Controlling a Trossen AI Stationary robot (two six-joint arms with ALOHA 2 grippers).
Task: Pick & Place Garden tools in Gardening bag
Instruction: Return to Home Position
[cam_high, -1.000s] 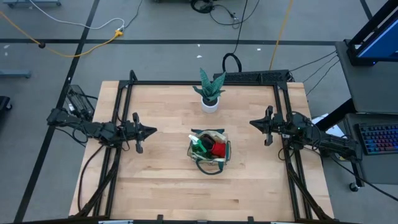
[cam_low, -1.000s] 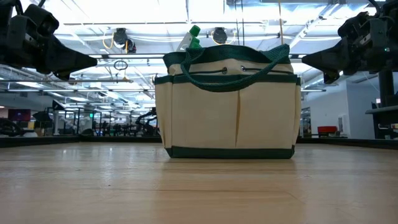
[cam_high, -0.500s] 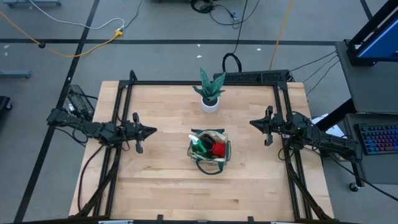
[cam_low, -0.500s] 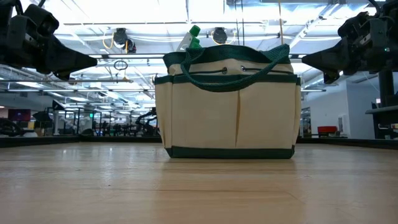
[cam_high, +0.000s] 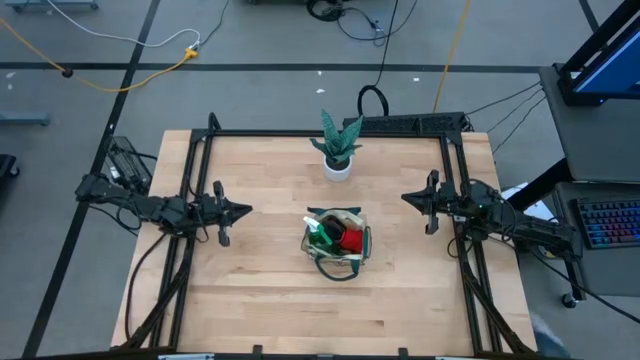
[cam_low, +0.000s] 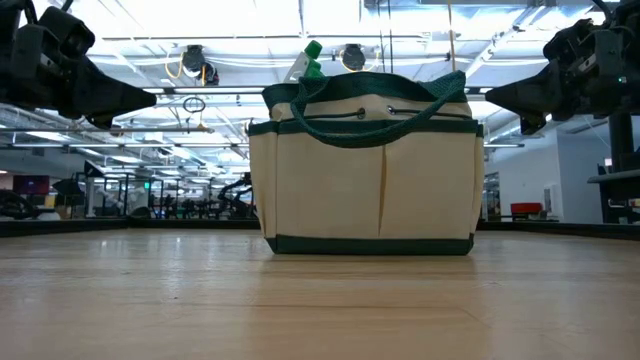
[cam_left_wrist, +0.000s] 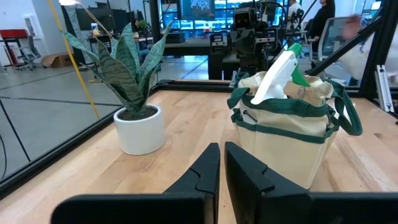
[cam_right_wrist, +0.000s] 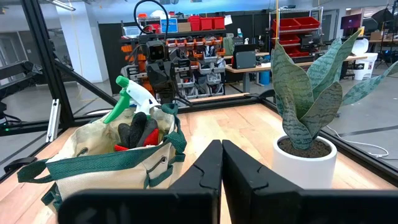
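At mid-table, we see the gardening bag holding the spray bottle and gloves; left gripper and right gripper hover at opposite sides, fingers pressed together.

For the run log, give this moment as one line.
left arm: table's left, jaws shut | right arm: table's right, jaws shut | gardening bag: mid-table, spray bottle and gloves inside

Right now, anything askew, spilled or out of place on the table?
Nothing stands out. The gardening bag stands upright mid-table, spray bottle and gloves inside. The potted plant is upright behind it. Left gripper and right gripper hang shut at the sides.
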